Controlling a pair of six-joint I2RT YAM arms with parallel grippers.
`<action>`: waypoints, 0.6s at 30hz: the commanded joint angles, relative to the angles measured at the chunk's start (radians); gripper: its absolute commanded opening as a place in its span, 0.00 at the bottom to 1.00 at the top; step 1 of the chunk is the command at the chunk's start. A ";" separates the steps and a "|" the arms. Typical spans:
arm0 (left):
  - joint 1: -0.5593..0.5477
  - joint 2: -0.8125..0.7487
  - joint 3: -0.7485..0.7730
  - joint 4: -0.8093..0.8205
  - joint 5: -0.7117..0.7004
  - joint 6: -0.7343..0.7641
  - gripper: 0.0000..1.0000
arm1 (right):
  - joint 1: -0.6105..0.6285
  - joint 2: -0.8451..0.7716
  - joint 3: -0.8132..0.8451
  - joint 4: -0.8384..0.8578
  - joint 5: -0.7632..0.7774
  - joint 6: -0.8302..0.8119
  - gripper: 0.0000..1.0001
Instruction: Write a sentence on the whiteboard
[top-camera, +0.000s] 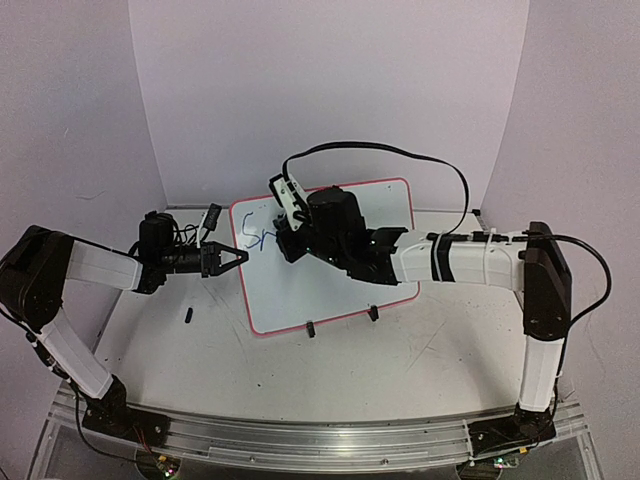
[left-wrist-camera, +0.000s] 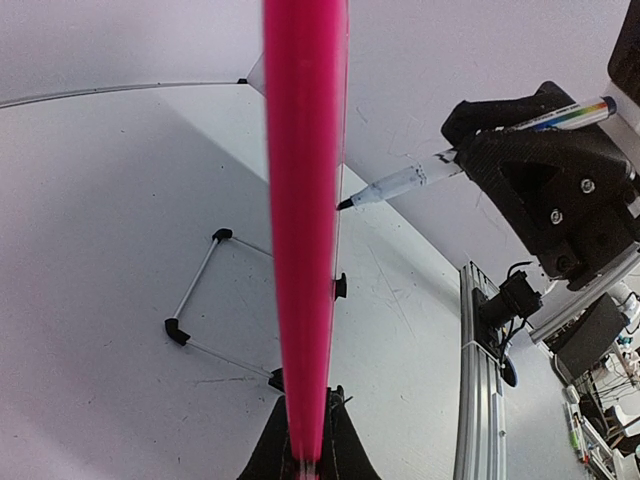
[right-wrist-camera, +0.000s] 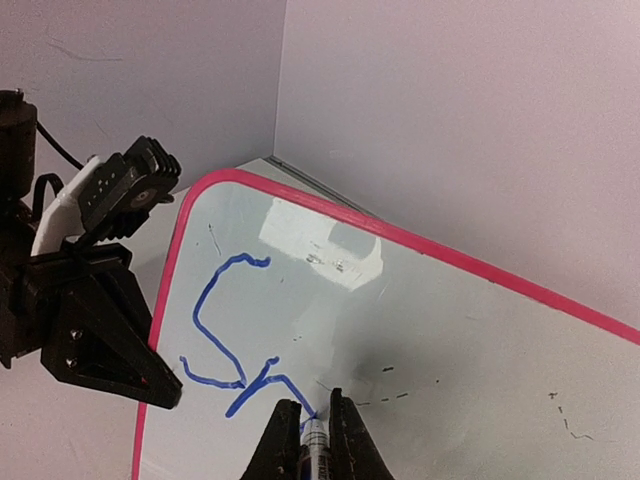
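The whiteboard (top-camera: 300, 297) stands tilted at the centre of the top view, propped on two small black clip feet (top-camera: 311, 328) on the table (top-camera: 400, 370). The left claw (top-camera: 238, 257) is pinched on the board's red left edge. The right claw (right-wrist-camera: 312, 410), at the bottom of the right wrist view, is pressed around a marker (right-wrist-camera: 314, 440) whose tip touches the white surface. Blue strokes (right-wrist-camera: 197, 312) sit near the board's upper left corner, next to the tip.
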 joint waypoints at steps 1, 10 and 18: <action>0.004 0.008 0.025 -0.023 -0.075 0.033 0.00 | 0.001 -0.011 0.071 0.026 0.030 -0.020 0.00; 0.005 0.007 0.026 -0.023 -0.072 0.032 0.00 | -0.001 0.004 0.093 0.014 0.039 -0.018 0.00; 0.006 0.012 0.032 -0.023 -0.071 0.032 0.00 | 0.001 -0.052 0.010 0.009 -0.014 -0.003 0.00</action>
